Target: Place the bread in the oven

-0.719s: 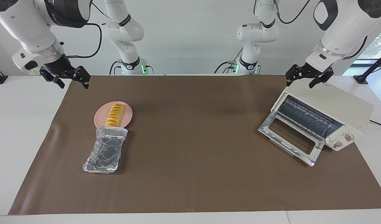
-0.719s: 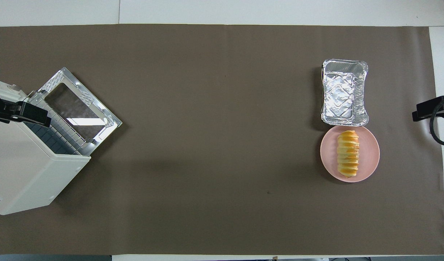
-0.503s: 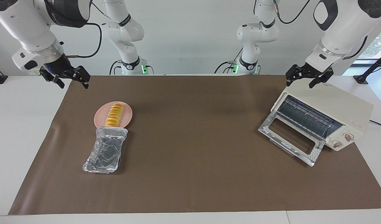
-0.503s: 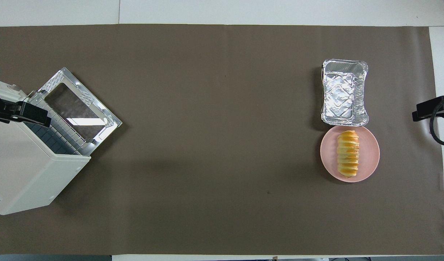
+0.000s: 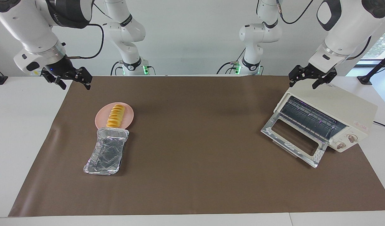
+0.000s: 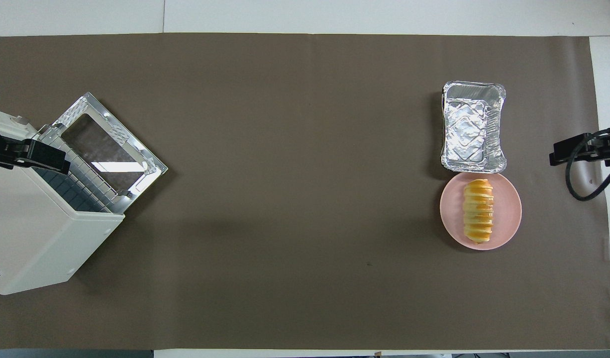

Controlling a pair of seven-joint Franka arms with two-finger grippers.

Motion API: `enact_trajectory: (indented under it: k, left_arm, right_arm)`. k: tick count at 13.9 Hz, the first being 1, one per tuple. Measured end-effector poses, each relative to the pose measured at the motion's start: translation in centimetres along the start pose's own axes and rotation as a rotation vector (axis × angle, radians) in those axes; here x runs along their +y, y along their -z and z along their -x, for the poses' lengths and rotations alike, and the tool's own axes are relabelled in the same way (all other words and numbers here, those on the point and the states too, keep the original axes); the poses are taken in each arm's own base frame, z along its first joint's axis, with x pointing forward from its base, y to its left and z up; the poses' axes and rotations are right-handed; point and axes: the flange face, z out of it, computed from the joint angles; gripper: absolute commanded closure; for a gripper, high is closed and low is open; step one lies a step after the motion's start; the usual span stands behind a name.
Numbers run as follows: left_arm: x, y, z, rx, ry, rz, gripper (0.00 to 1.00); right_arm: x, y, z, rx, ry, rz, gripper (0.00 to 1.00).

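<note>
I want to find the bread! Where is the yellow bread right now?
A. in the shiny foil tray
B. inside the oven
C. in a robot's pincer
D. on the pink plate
D: the bread lies on the pink plate, beside the empty foil tray; the oven stands open with a bare rack, and neither pincer holds anything.
</note>
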Motion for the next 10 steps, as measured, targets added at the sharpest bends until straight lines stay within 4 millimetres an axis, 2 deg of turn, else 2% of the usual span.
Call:
enact_trajectory:
  k: [2, 4, 6, 10]
  left_arm:
    - [0.0, 0.0, 0.0, 0.000, 0.000, 0.000, 0.00]
    - [0.0, 0.0, 0.0, 0.000, 0.000, 0.000, 0.00]
    - [0.0, 0.0, 0.0, 0.000, 0.000, 0.000, 0.00]
    - [0.0, 0.0, 0.0, 0.000, 0.000, 0.000, 0.00]
  right_arm:
    - [-0.7, -4.9, 0.5, -0.029, 0.012, -0.001, 0.00]
    - [-1.7, -8.9, 1.3, -0.044, 0.029, 0.000, 0.00]
    - [-2.7, -11.8, 2.1, -0.032, 0.049, 0.002, 0.00]
    - [-3.9, -15.9, 3.5, -0.018, 0.072, 0.003, 0.00]
